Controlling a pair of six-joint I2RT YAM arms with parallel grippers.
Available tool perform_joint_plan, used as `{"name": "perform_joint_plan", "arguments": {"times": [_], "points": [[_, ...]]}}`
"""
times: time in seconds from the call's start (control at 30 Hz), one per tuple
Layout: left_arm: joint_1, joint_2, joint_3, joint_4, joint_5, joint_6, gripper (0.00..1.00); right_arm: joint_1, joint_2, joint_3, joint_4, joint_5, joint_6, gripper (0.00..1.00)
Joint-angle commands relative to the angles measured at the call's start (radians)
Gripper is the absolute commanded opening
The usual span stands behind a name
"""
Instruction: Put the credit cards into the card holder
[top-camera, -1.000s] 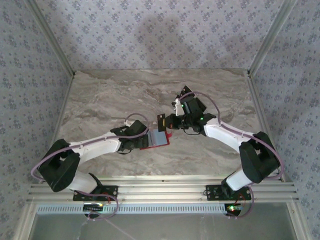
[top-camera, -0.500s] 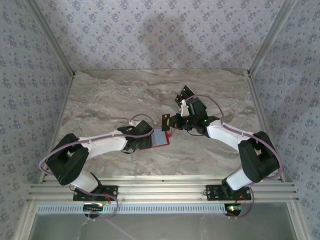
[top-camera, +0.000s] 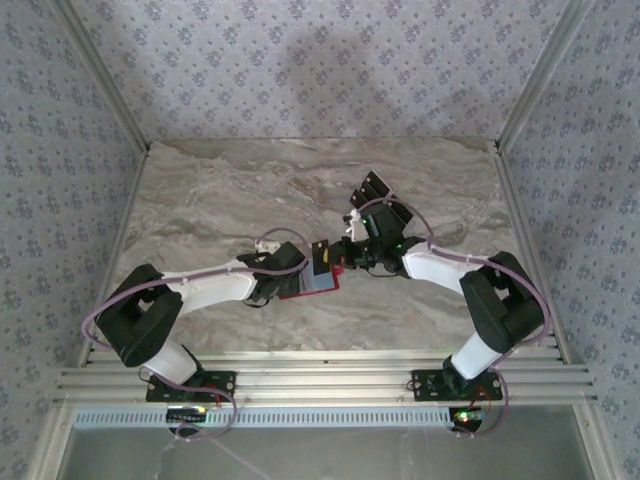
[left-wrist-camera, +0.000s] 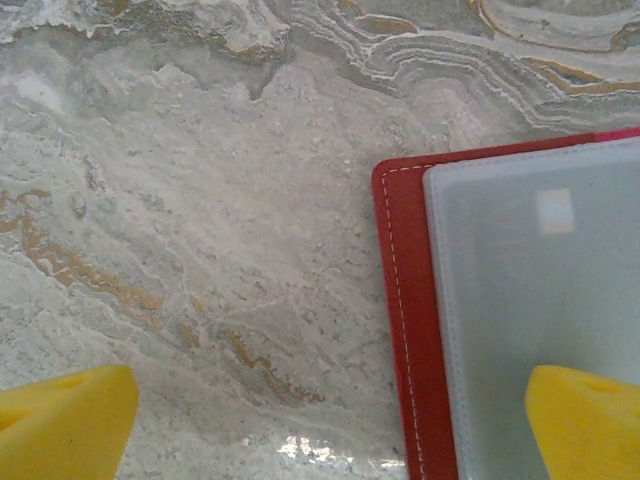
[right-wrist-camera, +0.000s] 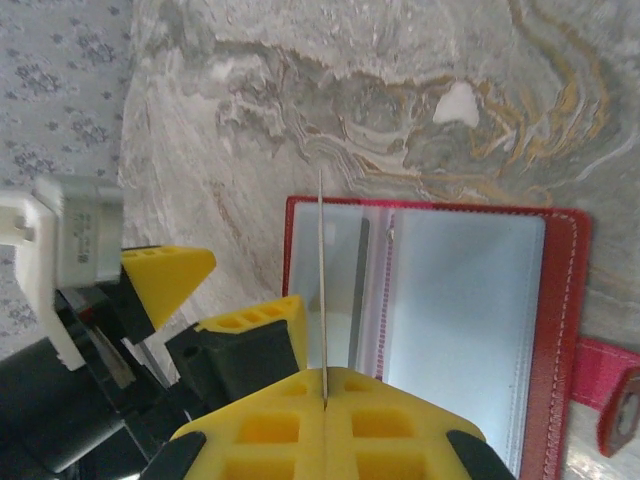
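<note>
Insertion seems to be getting under way: the right end effector (right-wrist-camera: 322, 402) is pinching one thin dark card (right-wrist-camera: 321, 260) between its yellow pads, and the card is showing edge-on, sticking straight out ahead of the fingertips. Just beyond and below that leading edge the red wallet (right-wrist-camera: 565, 320) is lying open on the marble desk (right-wrist-camera: 300, 100), with its grey-blue pockets (right-wrist-camera: 460, 300) facing up and its snap tab (right-wrist-camera: 612, 385) hanging off to one side of the pads. The card is probably being carried on edge so that it is lining up with a pocket slit rather than landing flat on the plastic. Whether its tip is touching the wallet yet I cannot tell. The left end effector (left-wrist-camera: 320, 425) is standing spread wide, one fingertip over the pocket sheet and the other over bare desk beyond the wallet's stitched border. It is likely bracing the wallet against sliding while the card is going in, though contact is not clear. From above, the two end effectors are meeting over the wallet, and what look like more dark cards (top-camera: 374, 185) are lying on the desk off to the far side of the right one. No brand or lettering is showing legibly anywhere; only a small pale square (left-wrist-camera: 555, 210) is showing on the pocket sheet.
</note>
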Motion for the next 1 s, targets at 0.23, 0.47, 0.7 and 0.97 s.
{"name": "perform_joint_plan", "arguments": {"times": [0.23, 0.47, 0.7, 0.97], "points": [[-0.007, -0.012, -0.036, -0.042, -0.036, -0.073, 1.0, 0.027, 0.099, -0.017, 0.098, -0.045, 0.016, 0.0], [-0.007, -0.012, -0.052, -0.039, -0.035, -0.088, 1.0, 0.038, 0.136, -0.019, 0.138, -0.048, 0.031, 0.0], [-0.007, -0.013, -0.061, -0.032, -0.034, -0.089, 1.0, 0.051, 0.162, -0.018, 0.169, -0.048, 0.037, 0.0], [-0.007, -0.013, -0.068, -0.026, -0.029, -0.089, 1.0, 0.05, 0.19, -0.02, 0.185, -0.04, 0.026, 0.0]]}}
